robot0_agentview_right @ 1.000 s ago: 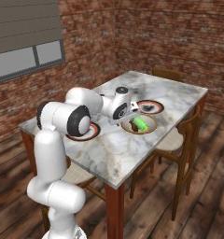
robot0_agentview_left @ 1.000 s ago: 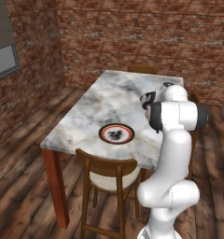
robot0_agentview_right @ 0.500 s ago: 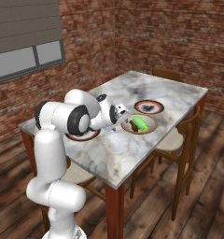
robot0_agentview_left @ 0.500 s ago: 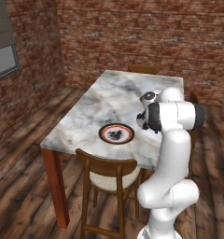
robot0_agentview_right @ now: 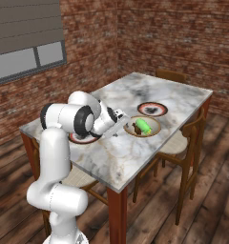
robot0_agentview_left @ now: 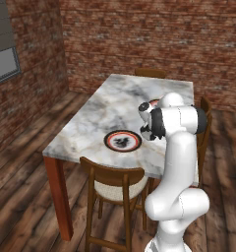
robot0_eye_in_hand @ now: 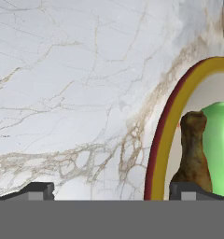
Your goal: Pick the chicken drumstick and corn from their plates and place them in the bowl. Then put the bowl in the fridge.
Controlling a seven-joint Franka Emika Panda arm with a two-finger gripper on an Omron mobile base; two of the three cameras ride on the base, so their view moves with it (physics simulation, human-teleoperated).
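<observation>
Brick walls and a plank floor frame a marble counter [robot0_agentview_right: 150, 90] with wooden chairs [robot0_agentview_left: 117, 189] drawn up to it. Over the counter's middle the hand [robot0_agentview_right: 120, 125] hovers low, beside the bowl [robot0_agentview_right: 154, 129] and touching nothing. In the hand view its two finger tips [robot0_eye_in_hand: 34, 190] stand well apart with bare marble and the bowl's rim between them, so the hand is spread and empty.

Just beyond the tips, the bowl already holds both foods. The chicken drumstick [robot0_eye_in_hand: 193, 154] stands at the near side just inside the rim, and the corn [robot0_eye_in_hand: 221, 149] lies against it on the far side; in the right base view they sit side by side in the bowl, the drumstick [robot0_agentview_right: 136, 127] toward the arm and the corn [robot0_agentview_right: 144, 125] beyond it. Their place there suggests the filling part of the task is done, and the hand's low position at the rim looks suited to taking hold of the bowl by its edge.

Further out, one ringed plate [robot0_agentview_right: 151, 109] lies bare just behind the bowl, and the second plate [robot0_agentview_left: 122, 141] lies bare nearer the counter's front edge, beside the arm. No fridge is visible in these views.
</observation>
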